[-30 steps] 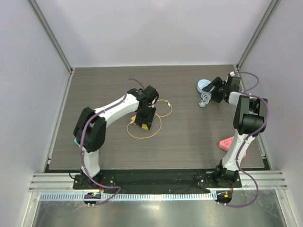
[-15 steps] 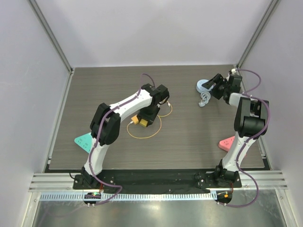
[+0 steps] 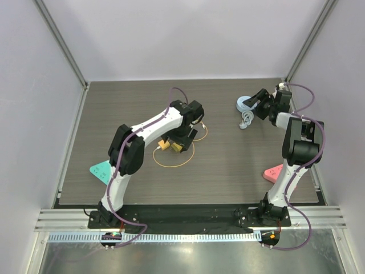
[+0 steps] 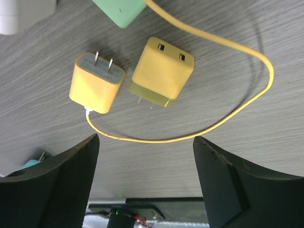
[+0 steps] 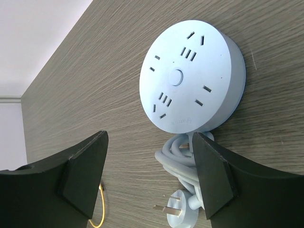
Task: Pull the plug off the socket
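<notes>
The yellow plug, two prongs up and a thin yellow cable at its tail, lies on the table. Right beside it, apart from it, lies the yellow socket block with two slots. My left gripper hangs open just above them with nothing between its fingers. From above, plug and socket lie under the left gripper, inside the cable loop. My right gripper stands open at the far right.
A round light-blue power strip with its coiled grey cord and plug lies before the open right gripper. A green block lies beyond the yellow pieces. A green wedge and a pink wedge flank the arms.
My left gripper has opened and let go of the yellow piece. Plug and socket now lie side by side, apart. The right arm has barely moved.
</notes>
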`<state>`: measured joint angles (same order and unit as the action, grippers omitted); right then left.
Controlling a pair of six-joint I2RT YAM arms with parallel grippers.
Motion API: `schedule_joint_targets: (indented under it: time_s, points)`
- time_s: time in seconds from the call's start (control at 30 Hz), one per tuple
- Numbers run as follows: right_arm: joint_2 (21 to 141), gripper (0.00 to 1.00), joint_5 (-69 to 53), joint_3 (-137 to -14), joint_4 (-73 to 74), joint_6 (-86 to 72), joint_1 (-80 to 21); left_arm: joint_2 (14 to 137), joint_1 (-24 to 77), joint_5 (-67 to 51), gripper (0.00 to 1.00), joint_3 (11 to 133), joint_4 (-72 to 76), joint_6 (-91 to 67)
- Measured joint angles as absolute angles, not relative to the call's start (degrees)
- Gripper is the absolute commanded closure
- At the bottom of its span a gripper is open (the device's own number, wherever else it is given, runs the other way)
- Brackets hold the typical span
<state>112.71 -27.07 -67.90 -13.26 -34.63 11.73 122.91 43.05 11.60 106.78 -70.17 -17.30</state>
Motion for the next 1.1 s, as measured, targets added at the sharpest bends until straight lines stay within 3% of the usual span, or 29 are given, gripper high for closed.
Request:
schedule_joint_targets:
  time_s: [0.23,0.6,0.7,0.73,0.8,0.83,1.1]
  points:
    - [112.1,0.23,-25.4,-67.9,-12.9,-34.2,10.2,112.9,43.0,12.5,0.12,99.5,-63.4,-17.3]
    - [106.1,0.22,-14.9,-68.9,-5.6,-31.7,-5.7,60.8,42.0,16.1,0.05,64.2,-42.5,-20.8]
    - [99.9,0.19,-11.7,-64.9,-4.2,-31.5,-10.6,51.2,41.5,15.4,0.02,55.6,-37.0,-23.8]
    - [96.7,0.11,-10.0,-62.7,-3.9,-31.1,-12.0,48.6,41.5,15.2,0.00,52.9,-35.4,-25.0]
    - [90.1,0.08,-7.1,-58.2,-2.8,-30.3,-14.0,43.6,41.5,14.5,0.00,47.5,-31.3,-27.4]
    - [87.1,0.01,-6.0,-56.1,-2.7,-30.0,-14.4,41.2,41.5,14.2,0.00,45.0,-29.6,-28.6]
    - [58.9,0.00,2.2,-29.2,-5.3,-34.4,-14.0,21.8,41.5,10.9,0.00,22.2,-7.6,-41.5]
